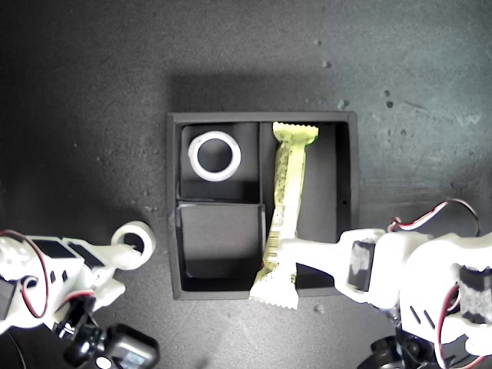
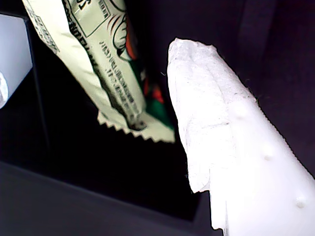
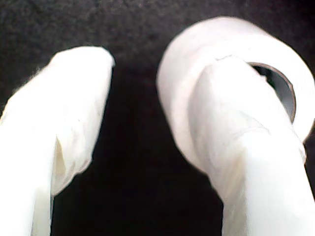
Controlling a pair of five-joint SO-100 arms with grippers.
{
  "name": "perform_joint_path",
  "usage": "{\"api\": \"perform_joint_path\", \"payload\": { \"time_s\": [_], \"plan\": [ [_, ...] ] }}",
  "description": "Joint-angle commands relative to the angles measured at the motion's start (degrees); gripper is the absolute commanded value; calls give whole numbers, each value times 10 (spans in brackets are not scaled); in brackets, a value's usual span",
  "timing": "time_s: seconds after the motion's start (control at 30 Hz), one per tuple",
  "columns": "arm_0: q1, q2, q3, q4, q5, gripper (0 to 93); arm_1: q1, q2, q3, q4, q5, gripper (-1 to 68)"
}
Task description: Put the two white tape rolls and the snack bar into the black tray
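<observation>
- The surface (image 1: 92,92) is dark, matte and kinda speckled, with a few pale crumbs toward the exterior view's upper right.
- The black tray (image 1: 173,231) sits flat on it, roughly mid-frame.
- A white tape roll (image 1: 135,240) is just off the tray's left wall in the exterior view.

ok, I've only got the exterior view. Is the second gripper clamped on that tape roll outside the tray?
Observer: No. The second wrist view shows my second gripper with jaws wide apart. The tape roll sits against one finger only.
Operator: And the first, on the snack bar?
Observer: No. For my first gripper, the first wrist view shows a dark gap between its one visible finger and the snack bar. The other finger is out of frame.
</observation>
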Motion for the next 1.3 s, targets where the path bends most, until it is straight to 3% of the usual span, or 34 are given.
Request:
{"api": "perform_joint_path", "payload": {
  "time_s": [0.0,1.27],
  "plan": [
    [-9,-3,0,-16,8,126,-12,8,-25,7,4,266],
    [-52,-47,-105,89,50,123,-40,8,25,-13,1,261]
  ]
}}
